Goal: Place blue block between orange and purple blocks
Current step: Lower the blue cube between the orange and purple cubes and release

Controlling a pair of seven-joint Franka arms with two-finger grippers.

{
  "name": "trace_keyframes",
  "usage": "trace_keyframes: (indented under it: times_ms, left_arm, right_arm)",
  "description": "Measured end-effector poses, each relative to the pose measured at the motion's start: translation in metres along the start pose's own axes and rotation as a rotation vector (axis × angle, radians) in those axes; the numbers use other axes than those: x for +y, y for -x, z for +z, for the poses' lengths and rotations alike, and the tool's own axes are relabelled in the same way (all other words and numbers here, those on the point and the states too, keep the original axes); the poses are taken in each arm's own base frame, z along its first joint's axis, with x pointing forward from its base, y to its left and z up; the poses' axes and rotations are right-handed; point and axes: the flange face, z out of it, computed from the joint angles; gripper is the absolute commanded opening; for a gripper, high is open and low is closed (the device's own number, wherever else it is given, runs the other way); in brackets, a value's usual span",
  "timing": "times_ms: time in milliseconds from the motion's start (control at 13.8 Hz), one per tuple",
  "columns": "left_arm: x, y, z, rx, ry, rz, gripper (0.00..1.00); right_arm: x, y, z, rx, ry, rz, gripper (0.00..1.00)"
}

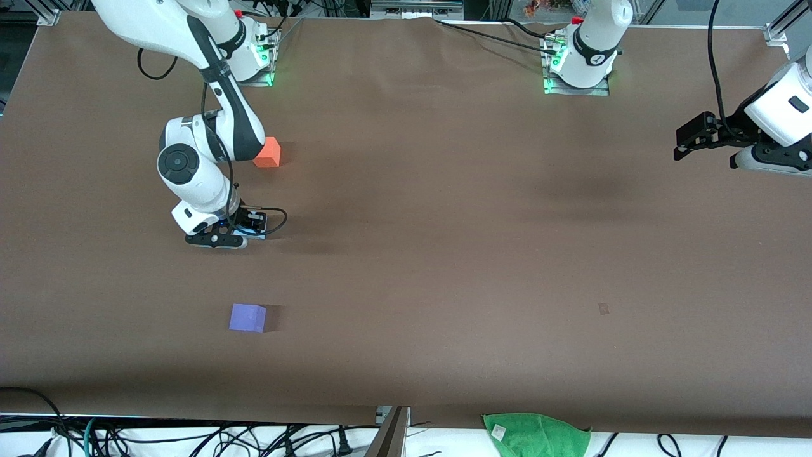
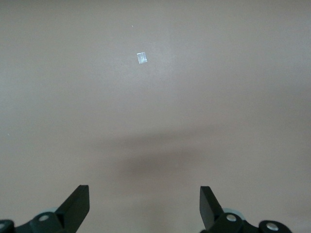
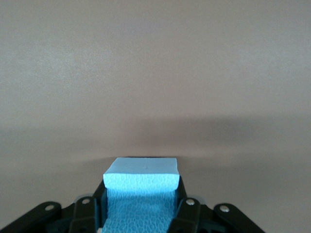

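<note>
The blue block (image 3: 141, 171) is a light sky-blue cube held between the fingers of my right gripper (image 3: 141, 194). In the front view this gripper (image 1: 219, 239) is low over the table, between the orange block (image 1: 268, 153) and the purple block (image 1: 247, 317). The gripper hides most of the blue block there. The orange block lies farther from the front camera and the purple block nearer. My left gripper (image 1: 684, 150) is open and empty. It waits raised over the left arm's end of the table, and its wrist view (image 2: 144, 199) shows only bare table.
The brown table cover (image 1: 444, 254) spans the whole surface. A small pale patch (image 1: 603, 309) lies on it toward the left arm's end and also shows in the left wrist view (image 2: 142, 58). A green cloth (image 1: 536, 435) hangs at the table's front edge.
</note>
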Motion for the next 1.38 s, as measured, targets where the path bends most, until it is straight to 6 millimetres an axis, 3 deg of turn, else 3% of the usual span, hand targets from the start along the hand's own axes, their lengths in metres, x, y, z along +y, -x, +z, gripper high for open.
trace_keyframes:
  times_ms: [217,290,362,725,942,1159,1377]
  left_arm:
    - [0.000,0.000,0.000,-0.001,0.000,0.000,1.00]
    - [0.000,0.000,0.000,-0.001,0.000,0.000,1.00]
    - [0.000,0.000,0.000,-0.001,0.000,0.000,1.00]
    - [-0.001,0.000,-0.001,0.001,0.000,-0.001,1.00]
    - [-0.001,0.000,-0.001,0.001,0.000,-0.001,1.00]
    - [-0.001,0.000,-0.001,0.001,0.000,-0.001,1.00]
    - [-0.001,0.000,-0.001,0.001,0.000,-0.001,1.00]
  right_arm:
    - [0.000,0.003,0.010,0.014,-0.001,-0.004,0.31]
    - [0.000,0.003,0.012,0.020,-0.002,-0.005,0.54]
    - [0.000,0.003,0.012,0.026,-0.004,-0.007,0.96]
    - [-0.002,-0.002,0.007,0.047,-0.009,-0.040,0.98]
    - [-0.006,-0.015,-0.011,0.023,-0.005,-0.053,0.98]
    - [-0.011,-0.038,-0.050,-0.007,-0.001,-0.092,0.98]
    - [-0.004,-0.069,-0.110,-0.063,0.009,-0.126,0.98]
